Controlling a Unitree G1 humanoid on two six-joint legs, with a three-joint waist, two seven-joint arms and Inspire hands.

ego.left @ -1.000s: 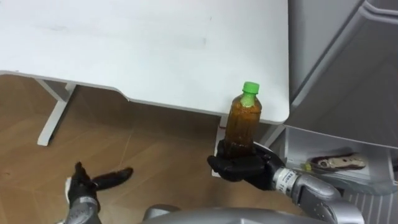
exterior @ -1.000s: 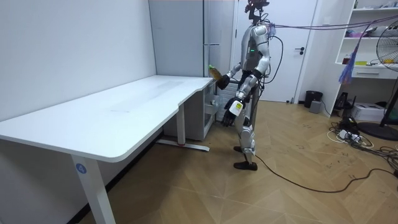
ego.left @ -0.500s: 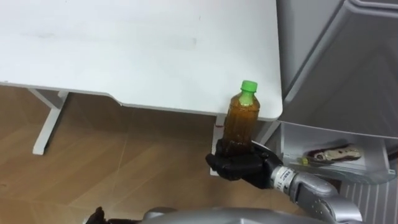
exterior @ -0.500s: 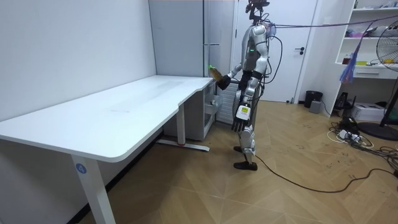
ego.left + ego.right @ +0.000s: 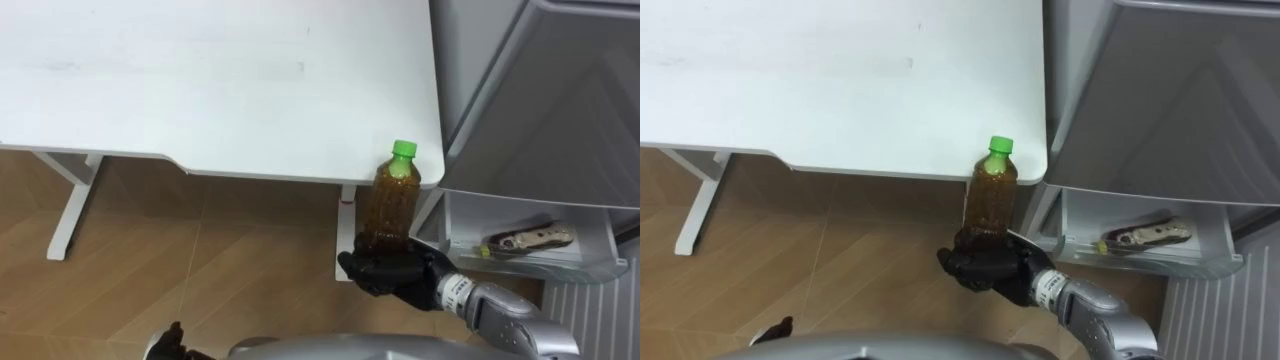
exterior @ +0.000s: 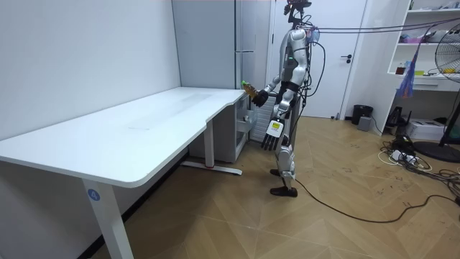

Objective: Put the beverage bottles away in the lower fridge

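Smooth white desk [image 5: 200, 80] behind; right hand [image 5: 390, 272] grips amber, green-capped bottle [image 5: 390, 200].

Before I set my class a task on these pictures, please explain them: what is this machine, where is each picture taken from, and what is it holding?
This is a humanoid robot standing on two legs at the corner of a white desk, beside a grey fridge. The room view comes from a camera standing in the room; the two eye views look down from the robot's head. Its right hand is curled round an upright bottle of brown drink with a green cap, held in the air beside the desk's corner. Its left hand hangs open at its side. The fridge's open lower drawer holds a packet.
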